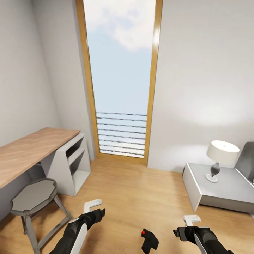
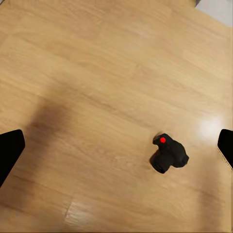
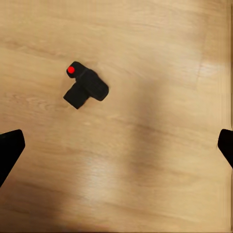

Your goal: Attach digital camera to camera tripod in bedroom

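1. From my head, I look down on a light wood floor (image 1: 141, 190) in a room with pale walls. A tall window (image 1: 120, 77) with a wooden frame stands straight ahead, sky behind it and horizontal rails across its lower part. On my left a desk (image 1: 31, 148) with a wooden top and white shelving runs along the wall, and a grey stool (image 1: 33, 197) stands in front of it. On my right is a low white bedside table (image 1: 218, 187) with a lamp (image 1: 220, 157) on it. My left jaws (image 1: 97, 208) and my right jaws (image 1: 185, 225) both hang low over the floor, and here I cannot tell how wide either pair stands. The camera (image 1: 149, 240), black with a red button, lies on the floor between my two arms, nearer my right one and touching neither.

2. From my left wrist, I see the camera (image 2: 168, 153) lying on the bare floorboards (image 2: 97, 87), red button showing. My two fingertips (image 2: 9, 150) sit at opposite edges of the picture, so these jaws are spread wide with nothing between them.

3. From my right wrist, the camera (image 3: 86, 86) lies on the floor (image 3: 155, 145), well apart from my fingertips (image 3: 9, 148). These jaws are also spread wide and hold nothing.
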### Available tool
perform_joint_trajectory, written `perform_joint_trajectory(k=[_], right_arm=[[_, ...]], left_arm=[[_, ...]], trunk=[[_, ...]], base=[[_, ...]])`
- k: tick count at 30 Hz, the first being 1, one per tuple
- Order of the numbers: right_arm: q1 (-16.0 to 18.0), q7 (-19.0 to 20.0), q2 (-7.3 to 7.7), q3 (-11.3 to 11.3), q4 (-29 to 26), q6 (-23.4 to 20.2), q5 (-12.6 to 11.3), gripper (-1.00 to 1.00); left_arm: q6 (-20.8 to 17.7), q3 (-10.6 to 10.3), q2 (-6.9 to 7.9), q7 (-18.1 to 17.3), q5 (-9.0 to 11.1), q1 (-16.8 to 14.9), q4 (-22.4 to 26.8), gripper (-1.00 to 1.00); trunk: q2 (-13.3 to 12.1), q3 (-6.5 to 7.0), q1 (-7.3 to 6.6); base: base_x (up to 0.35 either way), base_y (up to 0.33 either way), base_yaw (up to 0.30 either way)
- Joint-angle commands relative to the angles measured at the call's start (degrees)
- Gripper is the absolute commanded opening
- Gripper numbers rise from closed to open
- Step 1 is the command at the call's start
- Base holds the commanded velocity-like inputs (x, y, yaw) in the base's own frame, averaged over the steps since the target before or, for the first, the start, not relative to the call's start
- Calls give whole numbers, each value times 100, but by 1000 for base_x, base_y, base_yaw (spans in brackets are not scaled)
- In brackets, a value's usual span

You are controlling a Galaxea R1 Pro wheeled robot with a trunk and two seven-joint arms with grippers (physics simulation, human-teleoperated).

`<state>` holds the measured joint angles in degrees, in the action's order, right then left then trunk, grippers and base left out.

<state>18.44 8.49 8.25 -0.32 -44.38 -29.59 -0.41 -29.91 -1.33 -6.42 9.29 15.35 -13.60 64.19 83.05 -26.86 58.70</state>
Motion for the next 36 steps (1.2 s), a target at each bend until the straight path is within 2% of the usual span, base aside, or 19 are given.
perform_joint_trajectory(k=[1,9,19,36], right_arm=[[2,21,1,-4,-8,-28,-3,100],[2,21,1,-4,-9,-29,-3,100],[2,21,1,-1,-9,-34,-3,100],[9,21,1,3,44,-31,-2,100]], left_arm=[[-21,-8,0,54,62,-3,8,100],[-23,-14,0,57,67,-2,5,100],[-24,-15,0,56,81,-3,-39,100],[-24,1,-6,40,128,-2,-47,100]], trunk=[[3,-7,3],[3,-7,3],[3,-7,3],[3,-44,3]], base=[[293,-219,0],[247,-256,32],[41,-306,213],[2,-47,239]])
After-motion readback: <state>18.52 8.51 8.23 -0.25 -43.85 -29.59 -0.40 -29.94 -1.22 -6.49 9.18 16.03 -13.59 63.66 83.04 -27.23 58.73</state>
